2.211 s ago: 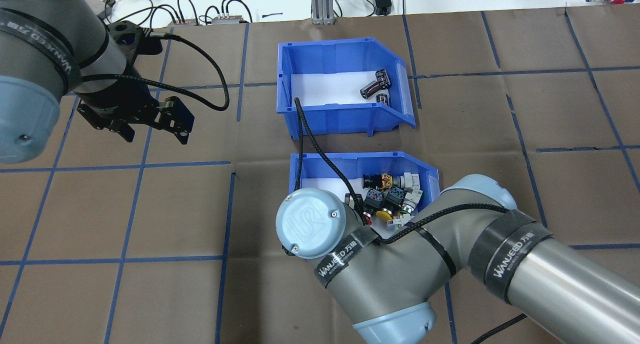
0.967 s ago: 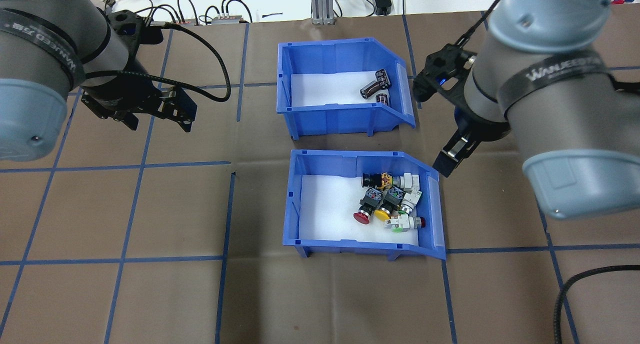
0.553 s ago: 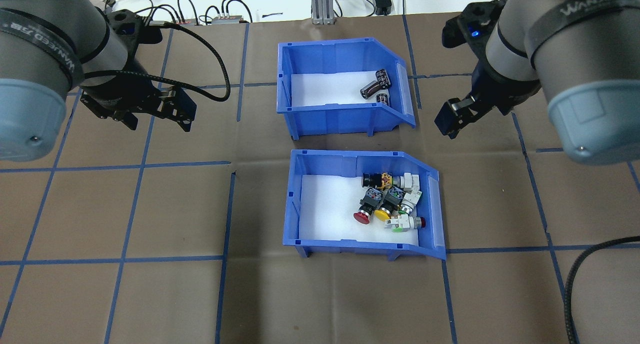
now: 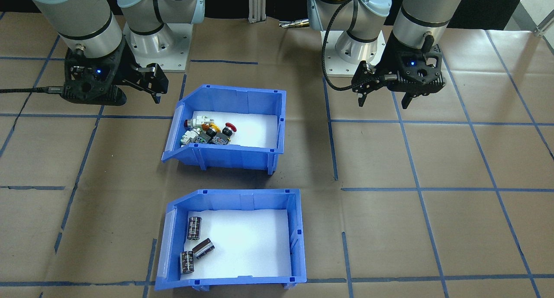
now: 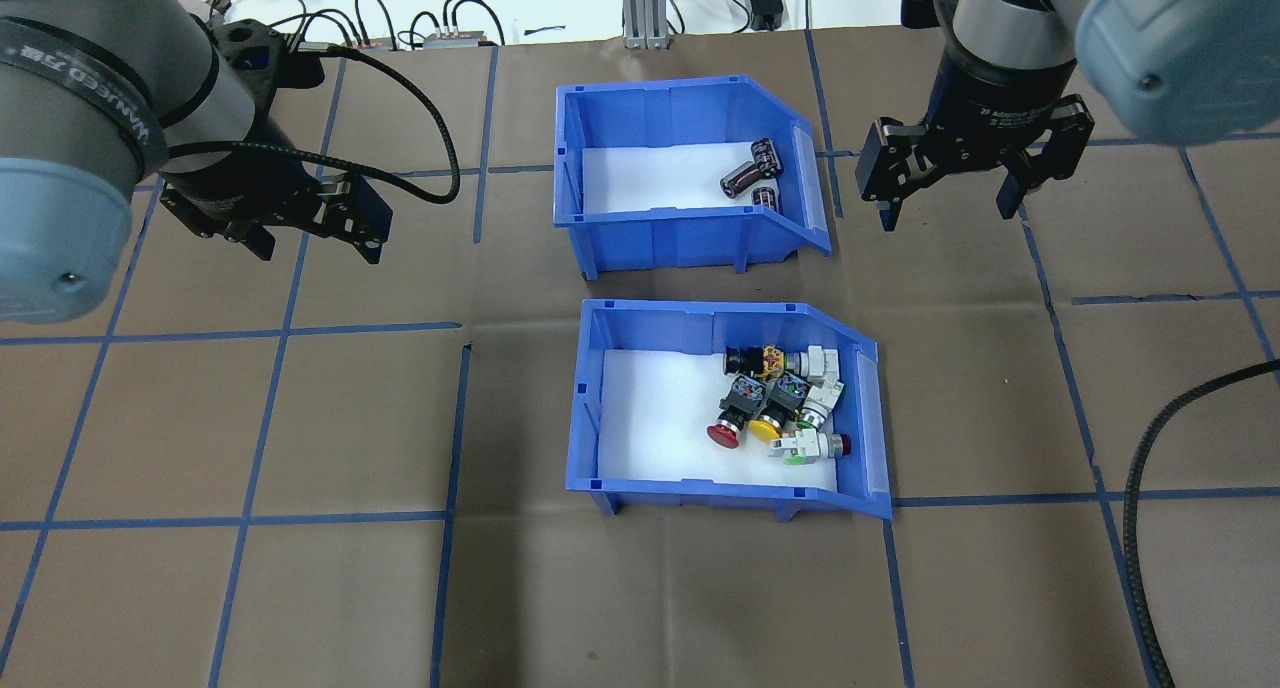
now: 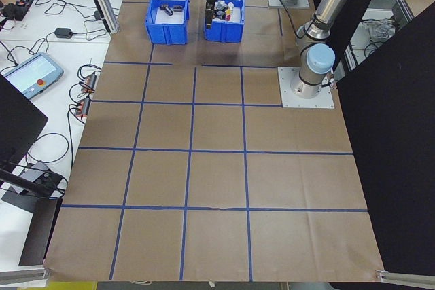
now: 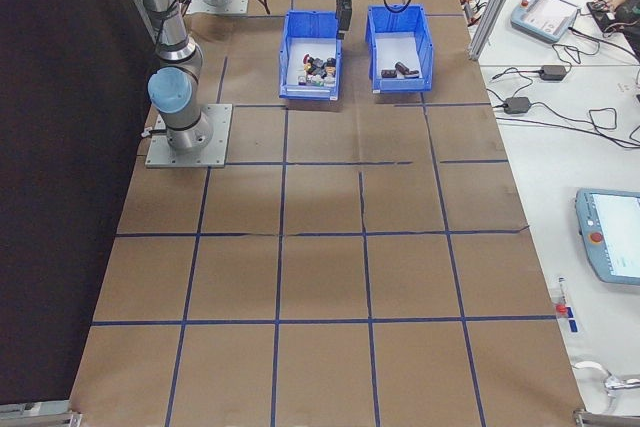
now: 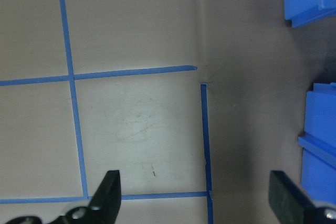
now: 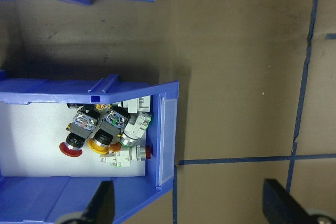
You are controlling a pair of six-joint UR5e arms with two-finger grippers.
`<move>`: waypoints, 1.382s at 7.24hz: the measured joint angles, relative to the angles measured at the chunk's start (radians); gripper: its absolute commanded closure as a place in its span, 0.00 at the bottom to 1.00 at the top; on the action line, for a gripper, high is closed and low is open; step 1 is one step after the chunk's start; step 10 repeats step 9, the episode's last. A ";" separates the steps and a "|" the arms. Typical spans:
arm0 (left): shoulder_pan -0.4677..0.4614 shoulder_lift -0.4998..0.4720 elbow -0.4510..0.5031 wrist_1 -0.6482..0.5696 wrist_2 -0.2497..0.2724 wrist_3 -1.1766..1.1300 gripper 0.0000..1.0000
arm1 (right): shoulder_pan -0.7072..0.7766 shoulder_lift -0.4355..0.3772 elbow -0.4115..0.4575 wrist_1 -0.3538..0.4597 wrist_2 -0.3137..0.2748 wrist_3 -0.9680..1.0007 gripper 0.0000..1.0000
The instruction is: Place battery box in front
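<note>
A brown paper-covered table marked with blue tape lines fills the overhead view. Two grey robot arms enter from the top corners, and neither touches anything.

Two matching blue open-fronted bins sit near the centre, one behind the other with a narrow gap between them. The battery box, at 12 o'clock from the table's centre, is the one farther from the robot. It has a white liner, and three dark cylindrical cells lie against its right end. The switch bin, just past centre toward 6 o'clock, is the one nearer the robot and holds a jumble of coloured push-button switches.

The right gripper hovers at 2 o'clock, just right of the battery box, with its fingers spread wide and nothing between them. The left gripper hangs at 10 o'clock, well apart from both bins, also spread wide and empty.

Judged from this layout, the battery box already appears to sit in the forward spot, away from the robot. With both arms clear, little or nothing seems left to do.
</note>
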 measured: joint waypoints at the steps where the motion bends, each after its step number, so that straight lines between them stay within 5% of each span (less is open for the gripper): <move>1: 0.000 0.002 0.000 0.000 -0.001 -0.002 0.00 | -0.009 -0.004 0.016 0.004 0.008 0.007 0.00; 10: -0.002 0.012 -0.001 -0.008 0.003 -0.006 0.00 | -0.025 -0.042 0.050 -0.023 0.003 0.001 0.00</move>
